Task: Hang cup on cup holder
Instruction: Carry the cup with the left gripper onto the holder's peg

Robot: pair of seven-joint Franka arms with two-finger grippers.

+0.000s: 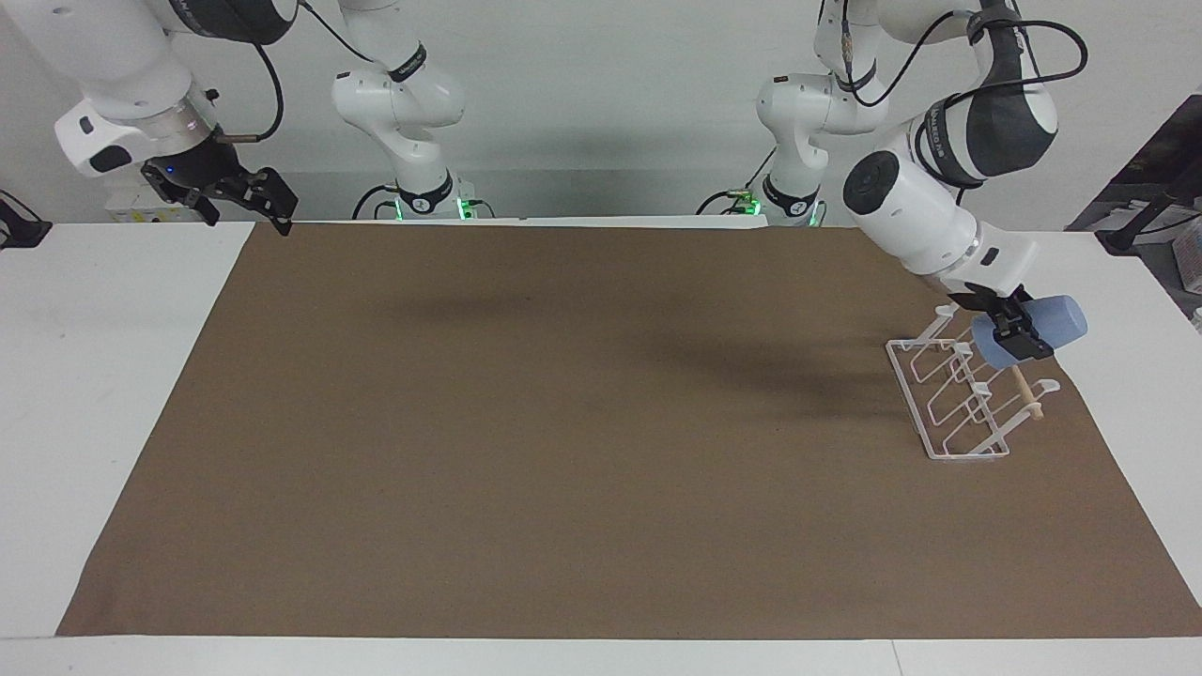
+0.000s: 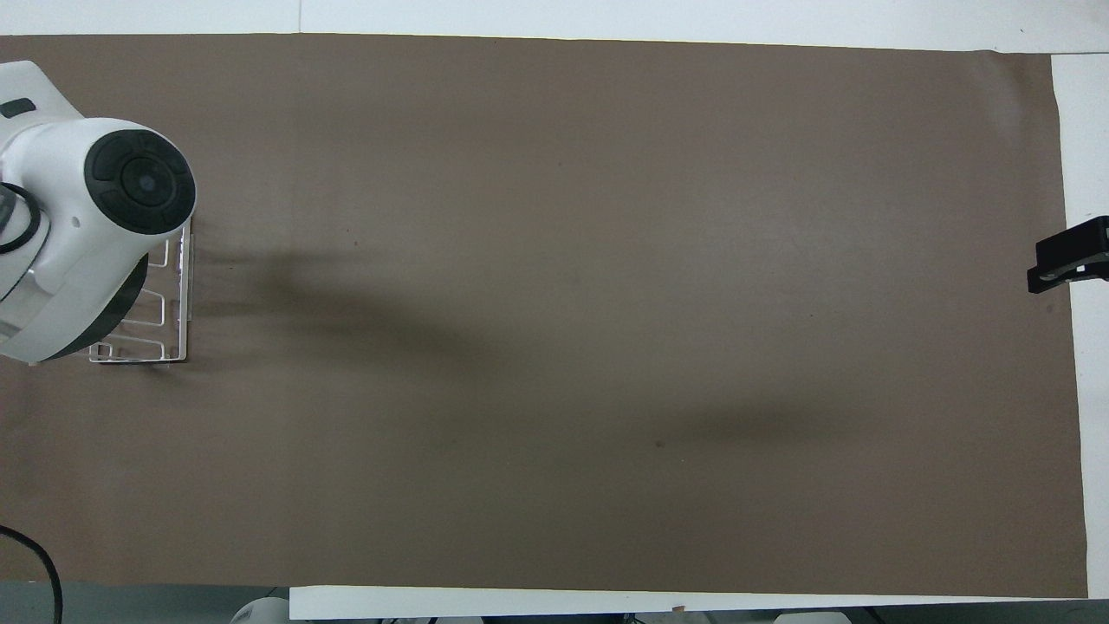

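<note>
Facing view, left end effector (image 1: 1012, 335) pinching light-blue cup (image 1: 1040, 327) tilted on its side over white wire cup holder (image 1: 948, 404) at left arm's end of worktop (image 1: 94, 376), right end effector (image 1: 239, 192) spread, waiting raised over brown mat (image 1: 563, 422) corner, overhead view, left arm covering most of cup holder (image 2: 169, 329), cup hidden, right end effector (image 2: 1067, 264) tip at edge.
</note>
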